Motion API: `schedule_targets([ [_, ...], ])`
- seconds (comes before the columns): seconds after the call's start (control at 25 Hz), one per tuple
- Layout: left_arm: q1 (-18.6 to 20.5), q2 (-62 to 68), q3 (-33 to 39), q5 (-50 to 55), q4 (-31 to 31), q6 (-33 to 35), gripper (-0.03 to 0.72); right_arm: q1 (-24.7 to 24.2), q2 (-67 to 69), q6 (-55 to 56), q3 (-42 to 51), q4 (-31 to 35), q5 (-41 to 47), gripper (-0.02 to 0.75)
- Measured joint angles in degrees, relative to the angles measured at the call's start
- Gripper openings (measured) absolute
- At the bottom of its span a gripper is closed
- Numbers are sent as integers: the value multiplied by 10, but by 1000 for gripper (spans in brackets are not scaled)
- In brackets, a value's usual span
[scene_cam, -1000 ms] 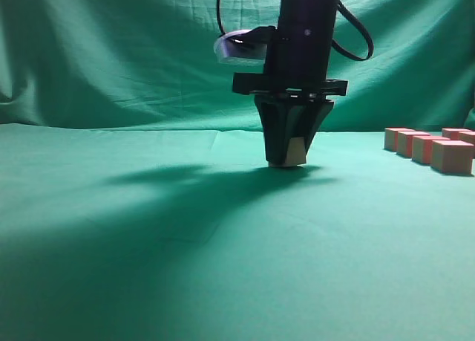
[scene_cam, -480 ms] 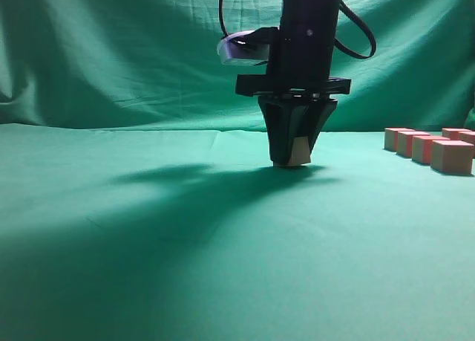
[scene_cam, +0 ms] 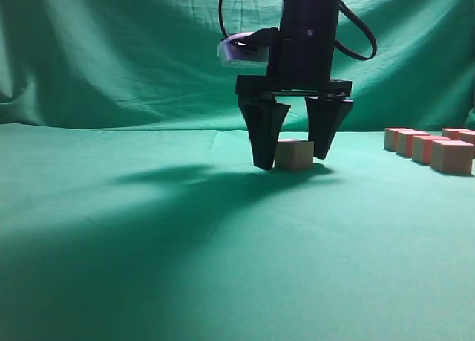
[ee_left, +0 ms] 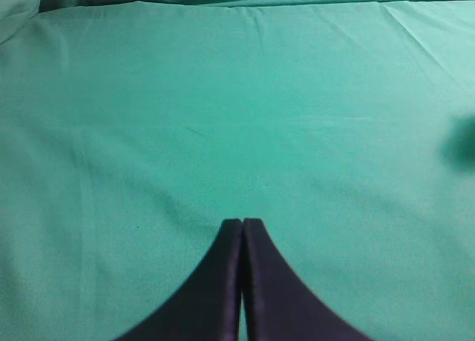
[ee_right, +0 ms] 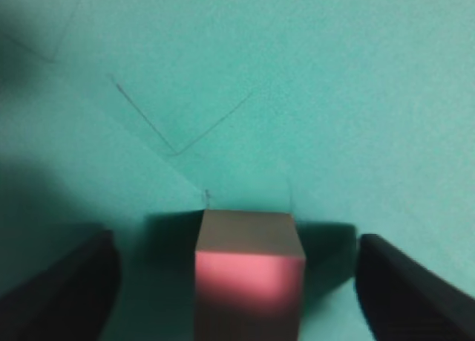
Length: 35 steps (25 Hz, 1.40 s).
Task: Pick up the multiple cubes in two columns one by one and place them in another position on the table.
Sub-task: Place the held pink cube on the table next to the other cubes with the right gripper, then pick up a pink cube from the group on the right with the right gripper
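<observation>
Since a moment ago the right gripper (scene_cam: 294,161) has let go: its two dark fingers, then pinched around a cube, now stand spread wide on either side of it. That released cube (scene_cam: 294,154) sits flat on the table (scene_cam: 148,237), a broad surface covered in green cloth. In the exterior view the finger on the left looks to be touching or just beside the cube's side, while the other finger stands a little apart from it. The fingertips point down and reach close to the cloth.

From the right wrist view, the same cube (ee_right: 249,270) shows a pinkish-red top and tan sides, resting between the two blurred dark fingers with green cloth visible on both sides of it.

Well to the right of the released cube, near the edge of the exterior view, the other cubes (scene_cam: 430,148) stand on the table in two short rows, touching or nearly touching one another.

The left gripper (ee_left: 242,223) hangs over bare green cloth, its two dark fingers pressed together with nothing between them.

No container appears in any view.
</observation>
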Motion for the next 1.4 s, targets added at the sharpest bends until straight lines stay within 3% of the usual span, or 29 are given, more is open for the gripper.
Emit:
schedule_targets([
  [0.2,0,0,0,0,0,0,0,0,-9,0,-13,0,16,641],
  [0.4,0,0,0,0,0,0,0,0,-34,8,-100,-8,70,641],
  [0.44,0,0,0,0,0,0,0,0,-47,17,-112,-10,71,596],
  [0.6,0,0,0,0,0,0,0,0,-111,38,-121,-20,80,594],
  [0.64,0,0,0,0,0,0,0,0,-128,49,-121,-29,82,545],
  [0.88,0,0,0,0,0,0,0,-9,-276,124,-63,-138,85,546],
  [1.0,0,0,0,0,0,0,0,-51,-354,159,12,-144,86,546],
  [1.24,0,0,0,0,0,0,0,-184,-445,192,194,-150,89,546],
  [1.4,0,0,0,0,0,0,0,-256,-471,194,319,-113,57,546],
])
